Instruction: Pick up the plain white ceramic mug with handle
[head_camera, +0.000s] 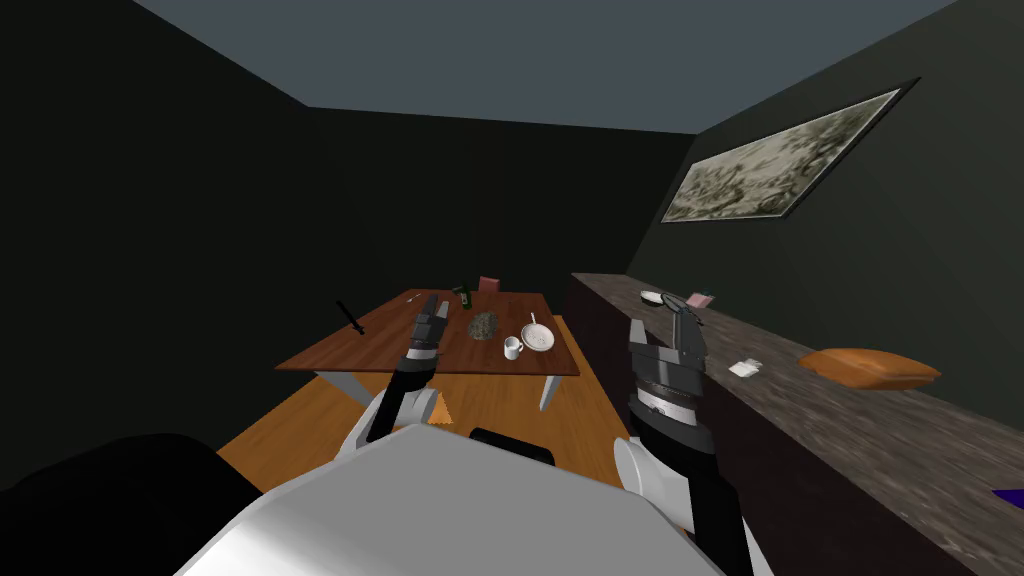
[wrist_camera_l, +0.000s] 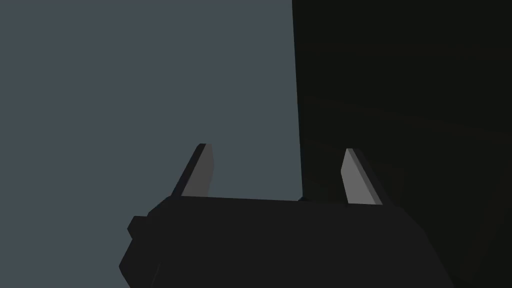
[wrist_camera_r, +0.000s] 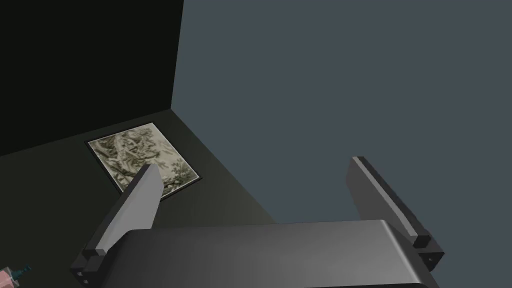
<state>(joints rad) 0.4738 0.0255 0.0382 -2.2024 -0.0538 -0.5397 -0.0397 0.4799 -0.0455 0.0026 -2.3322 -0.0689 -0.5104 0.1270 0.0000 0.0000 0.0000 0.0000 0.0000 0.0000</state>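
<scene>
Dim room; brown wooden tabletop (head_camera: 330, 352). White mug (head_camera: 512, 347): upright near the tabletop's near right corner, just beside a white bowl (head_camera: 537, 337). Left gripper (wrist_camera_l: 276, 148): raised above the near edge, fingers apart, empty. Right gripper (wrist_camera_r: 254, 163): raised beyond the right edge, fingers apart, empty.

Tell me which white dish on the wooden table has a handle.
The small white mug near the front edge of the table: its handle sticks out. The white dish beside it is wide and shallow.
</scene>
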